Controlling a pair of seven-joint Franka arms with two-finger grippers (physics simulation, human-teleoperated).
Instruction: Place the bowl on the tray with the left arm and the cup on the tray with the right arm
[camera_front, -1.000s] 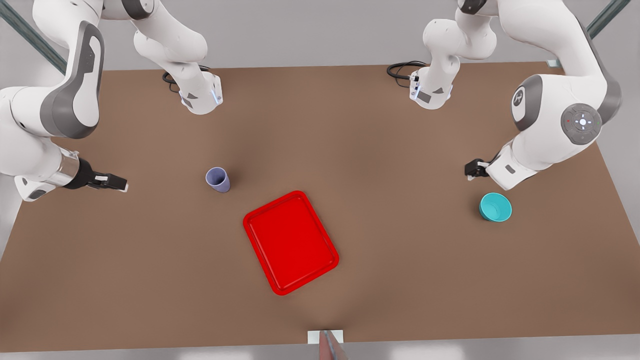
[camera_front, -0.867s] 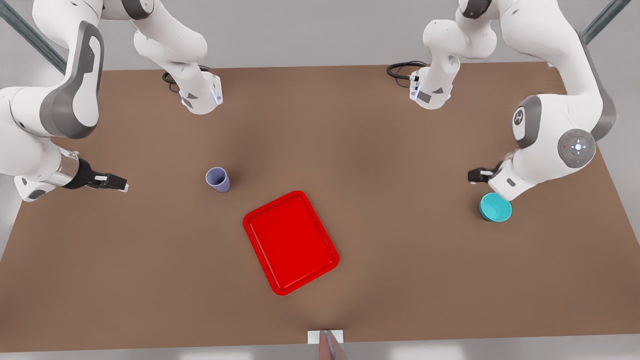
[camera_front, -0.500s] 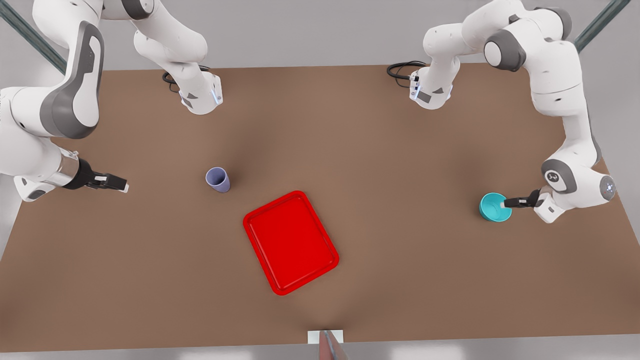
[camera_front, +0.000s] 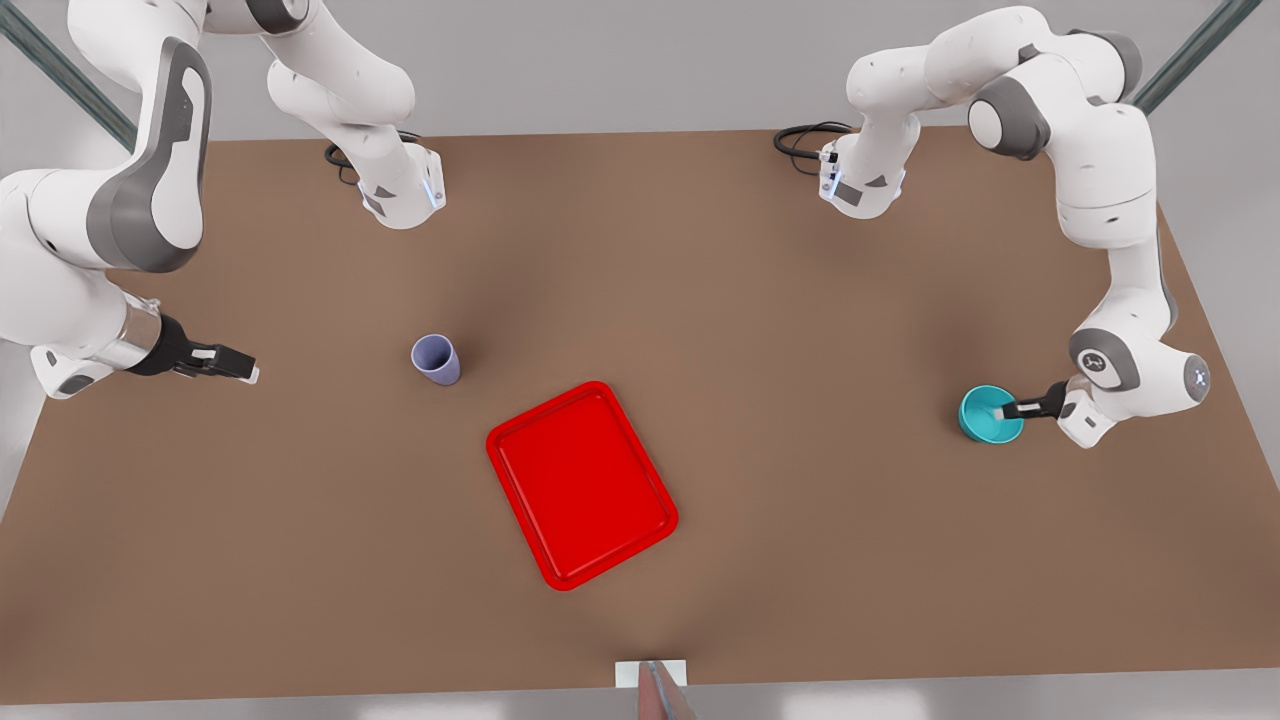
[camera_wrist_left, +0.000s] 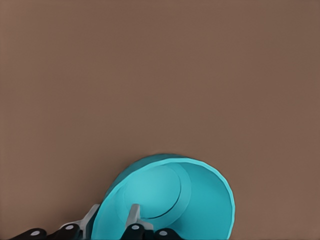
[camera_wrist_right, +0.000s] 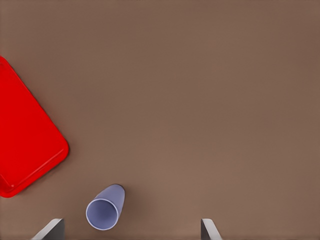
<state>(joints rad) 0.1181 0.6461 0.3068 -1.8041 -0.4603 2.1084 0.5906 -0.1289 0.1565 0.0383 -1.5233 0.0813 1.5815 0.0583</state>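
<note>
Left gripper (camera_front: 1008, 409) has swung down onto the small teal bowl (camera_front: 985, 419) near the brown table's (camera_front: 700, 300) right edge, its fingers (camera_wrist_left: 132, 216) straddling the rim, not visibly clamped. Right gripper (camera_front: 232, 366) waits spread, well apart from the lavender cup (camera_front: 436, 359); the red tray (camera_front: 581, 484) is empty.

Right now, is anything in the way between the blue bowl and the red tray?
No, nothing visible. Bare table lies between the bowl and the tray. The cup stands on the tray's other side.
</note>
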